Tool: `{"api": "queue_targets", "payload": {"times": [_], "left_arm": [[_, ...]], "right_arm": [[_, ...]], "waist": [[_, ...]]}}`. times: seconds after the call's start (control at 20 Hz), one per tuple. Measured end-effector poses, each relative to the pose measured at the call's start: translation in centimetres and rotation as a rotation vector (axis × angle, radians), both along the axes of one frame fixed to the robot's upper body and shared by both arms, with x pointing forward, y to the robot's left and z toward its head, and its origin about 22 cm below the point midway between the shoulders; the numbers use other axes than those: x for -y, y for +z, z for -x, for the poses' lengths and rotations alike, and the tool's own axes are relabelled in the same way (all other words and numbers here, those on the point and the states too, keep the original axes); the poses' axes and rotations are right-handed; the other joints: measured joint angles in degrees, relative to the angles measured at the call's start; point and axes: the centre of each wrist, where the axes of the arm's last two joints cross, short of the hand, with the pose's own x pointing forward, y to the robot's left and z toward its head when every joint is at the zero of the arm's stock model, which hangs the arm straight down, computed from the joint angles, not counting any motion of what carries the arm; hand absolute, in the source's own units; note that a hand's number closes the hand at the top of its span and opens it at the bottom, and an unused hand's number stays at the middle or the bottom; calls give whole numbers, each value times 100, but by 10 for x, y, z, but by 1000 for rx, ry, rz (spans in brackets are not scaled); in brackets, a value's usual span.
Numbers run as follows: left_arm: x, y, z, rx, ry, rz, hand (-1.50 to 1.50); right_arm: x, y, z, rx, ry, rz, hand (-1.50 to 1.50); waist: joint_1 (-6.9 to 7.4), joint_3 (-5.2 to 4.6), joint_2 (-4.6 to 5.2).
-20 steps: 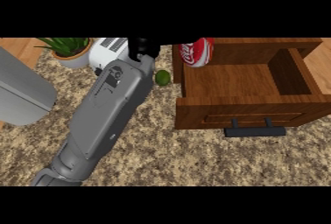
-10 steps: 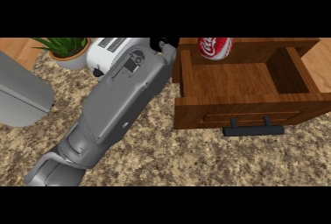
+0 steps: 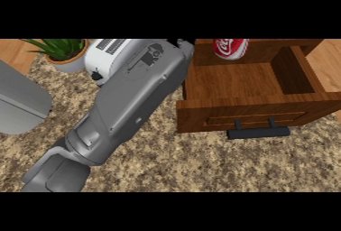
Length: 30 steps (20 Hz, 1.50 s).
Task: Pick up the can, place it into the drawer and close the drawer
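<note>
You have a potted plant [image 3: 61,50] at the far left of the speckled counter [image 3: 200,164], a white toaster [image 3: 106,54] just beside it, and a grey rounded object [image 3: 20,103] at the left edge.

We see a grey forearm [image 3: 126,97] crossing the counter [image 3: 200,167] diagonally, the left hand [image 3: 180,43] barely showing beside the open wooden drawer [image 3: 233,83]; the red can [image 3: 230,48] is held above the drawer's far end; toaster [image 3: 106,48] and plant [image 3: 61,48], upper left.
</note>
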Motion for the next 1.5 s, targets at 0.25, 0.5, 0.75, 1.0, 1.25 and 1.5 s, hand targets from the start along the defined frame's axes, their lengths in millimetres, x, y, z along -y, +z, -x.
{"api": "queue_targets", "payload": {"times": [0.25,0.5,0.75,1.0,1.25,1.5], "left_arm": [[5,-4,-3,-18,16,-21,150],[9,-20,0,-38,39,-56,150],[9,-29,-2,-53,74,-95,-150],[9,-35,-2,-66,114,-112,-150],[8,-41,-3,-64,134,-119,-150],[6,-47,-3,-58,159,-110,-150]], "right_arm": [[0,1,-2,-1,7,-11,-150],[0,1,-6,-7,20,-2,-150],[1,6,-4,3,21,-2,-150],[0,9,-9,-1,41,-1,-150],[2,9,-13,1,37,2,-150],[0,8,-18,14,42,2,-150]], "waist": [[-53,1,11],[-128,4,22],[-167,5,29],[-220,5,47],[-223,5,59],[-242,5,71]]}}
